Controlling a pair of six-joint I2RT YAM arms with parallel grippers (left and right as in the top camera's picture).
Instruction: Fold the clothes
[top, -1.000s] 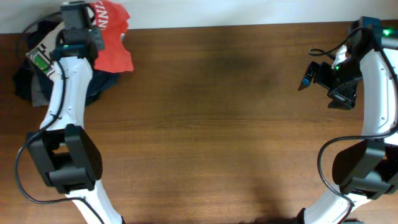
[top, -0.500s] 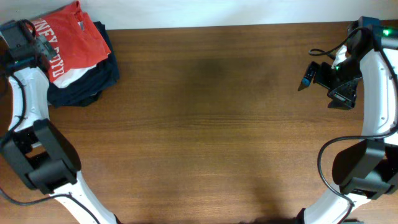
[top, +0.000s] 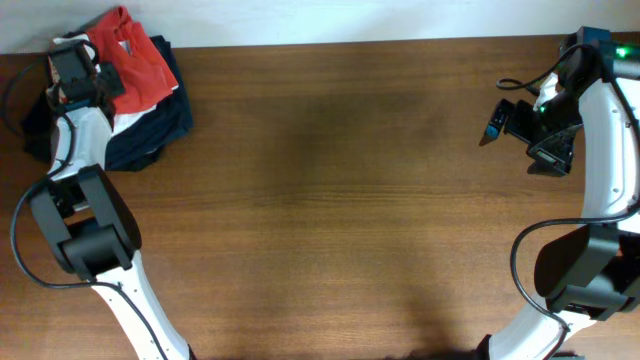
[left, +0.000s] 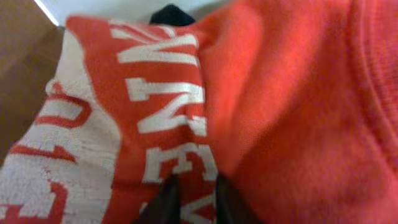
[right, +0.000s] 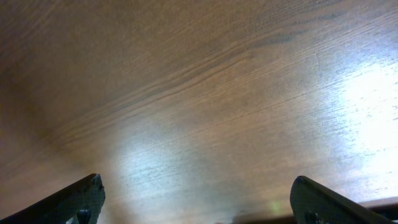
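Observation:
An orange-red T-shirt with white block lettering lies bunched on top of a clothes pile at the table's far left corner. It fills the left wrist view. My left gripper is over the pile's left side. In the left wrist view its fingers are close together with a fold of the lettered red fabric between them. My right gripper hangs above bare table at the far right. In the right wrist view it is wide open and empty.
Dark navy garments lie under the T-shirt, with a strip of white cloth between them. The brown wooden table stretches between the arms. A pale wall edge runs along the back.
My left arm swung left past the pile, then came back onto it. The T-shirt moved left, lay spread out half a second ago and is now bunched up. The right arm has not moved.

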